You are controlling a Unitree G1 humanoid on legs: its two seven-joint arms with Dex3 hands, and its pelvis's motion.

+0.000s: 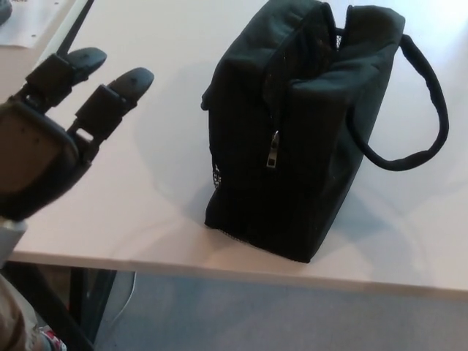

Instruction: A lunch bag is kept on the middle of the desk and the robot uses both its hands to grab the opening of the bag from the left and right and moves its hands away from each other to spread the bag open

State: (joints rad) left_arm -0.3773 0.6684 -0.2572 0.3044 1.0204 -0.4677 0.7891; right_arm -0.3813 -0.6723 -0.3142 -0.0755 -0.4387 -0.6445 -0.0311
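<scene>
**Soft bag, narrow mouth: take it by the rims**

White desk [146, 212], near edge showing, grey floor below. The black lunch bag [292, 139] stands upright around mid-desk, its near bottom corner close to the edge.

Your left hand [51, 139] hovers over the desk's left side, well apart from the bag, fingers [110, 102] spread and straight, holding nothing. Right hand isn't in frame.

Handling, my read:
- Fabric looks soft and light, so expect walls to cave in and the whole bag to slide or tip if you pull on one side only.
- The opening [340, 25] at the far top is just a narrow slit.
- Pinch the left and right rims there, not the carry strap [431, 117] looping off the right side or the front zipper pull [273, 150].
- Pull both sides evenly.
</scene>
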